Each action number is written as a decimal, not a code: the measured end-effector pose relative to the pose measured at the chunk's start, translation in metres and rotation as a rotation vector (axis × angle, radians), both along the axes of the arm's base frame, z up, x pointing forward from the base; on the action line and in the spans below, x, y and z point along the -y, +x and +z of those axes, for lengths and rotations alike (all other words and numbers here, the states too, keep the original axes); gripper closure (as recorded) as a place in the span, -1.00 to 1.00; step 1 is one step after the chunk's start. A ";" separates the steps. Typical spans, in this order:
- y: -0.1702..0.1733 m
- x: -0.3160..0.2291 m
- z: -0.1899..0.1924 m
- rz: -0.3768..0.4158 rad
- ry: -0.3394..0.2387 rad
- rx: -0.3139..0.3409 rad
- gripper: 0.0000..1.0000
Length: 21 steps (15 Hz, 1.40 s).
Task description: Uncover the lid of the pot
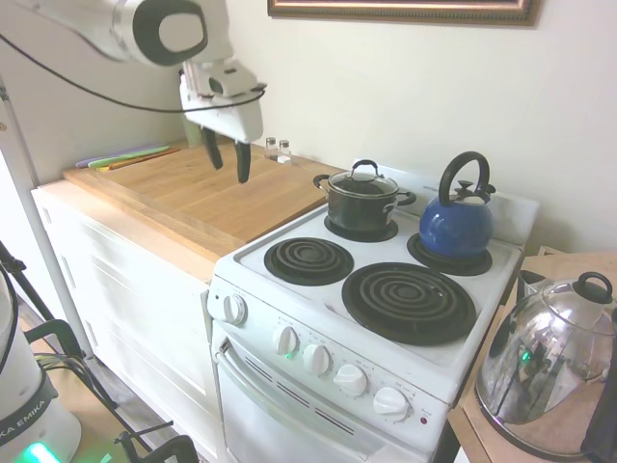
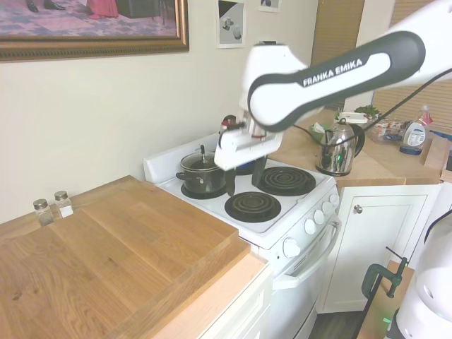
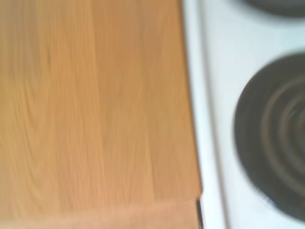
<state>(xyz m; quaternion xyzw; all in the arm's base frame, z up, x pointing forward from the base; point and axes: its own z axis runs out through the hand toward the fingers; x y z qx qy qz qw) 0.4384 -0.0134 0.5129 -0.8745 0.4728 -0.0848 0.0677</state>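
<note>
Gripper (image 1: 228, 155) hanging high over wooden counter (image 1: 193, 193), fingers spread wide w/ nothing btwn; lid (image 1: 362, 180) sitting on pot (image 1: 362, 204) at stove's (image 1: 318, 299) back-left burner, well apart; loop handle pointing up, prob. easiest pinch from above.

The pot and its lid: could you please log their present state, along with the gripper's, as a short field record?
pot: black, on the stove's back burner
lid: seated on the pot, not lifted
gripper: open, empty, raised above the wooden counter, away from the pot
blue kettle: on the other back burner, beside the pot
front burners: bare
</note>
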 end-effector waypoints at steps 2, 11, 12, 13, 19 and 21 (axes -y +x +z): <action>0.026 0.030 0.021 -0.069 0.065 0.021 -1.00; 0.174 0.080 0.035 -0.344 -0.044 0.093 -1.00; 0.184 0.085 0.030 -0.352 -0.045 0.098 -1.00; 0.193 0.091 0.025 -0.359 -0.047 0.109 -1.00; 0.247 0.094 -0.032 -0.372 -0.050 0.098 1.00; 0.254 0.095 -0.043 -0.382 -0.054 0.090 1.00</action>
